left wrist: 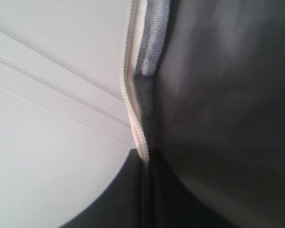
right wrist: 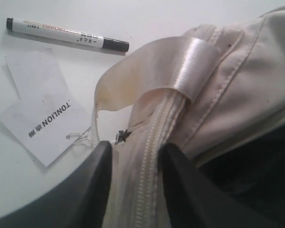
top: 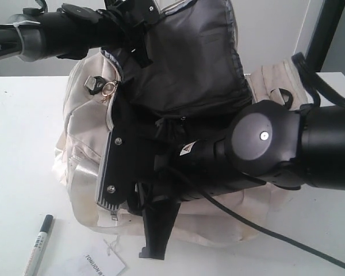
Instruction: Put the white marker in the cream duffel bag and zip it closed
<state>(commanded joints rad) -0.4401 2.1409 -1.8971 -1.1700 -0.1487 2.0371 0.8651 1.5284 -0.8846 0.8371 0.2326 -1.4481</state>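
On the table point(top: 23, 144) beside the paper tag point(right wrist: 42, 118), white marker point(right wrist: 66, 34) lies outside the cream duffel bag point(top: 80, 144). Left gripper point(top: 126, 26) props the dark-lined flap point(top: 190, 57) up, likely holding the mouth open; fingers shut. Right gripper point(right wrist: 136, 148) fingers apart, straddling the zip point(right wrist: 154, 128) end.

Desk point(top: 23, 144): white, plain and matte; it fills the lower exterior view and runs out of frame on both sides.
Wall point(top: 270, 34): pale grey-white and bare, rising behind the desk's far edge.
Post point(top: 329, 31): dark, slanted, upper right against the wall.
Panel point(left wrist: 47, 156): pale surface in the left wrist view, crossed by straight parallel seams point(left wrist: 61, 88).
Light: soft and even, with faint shadows on the desk.
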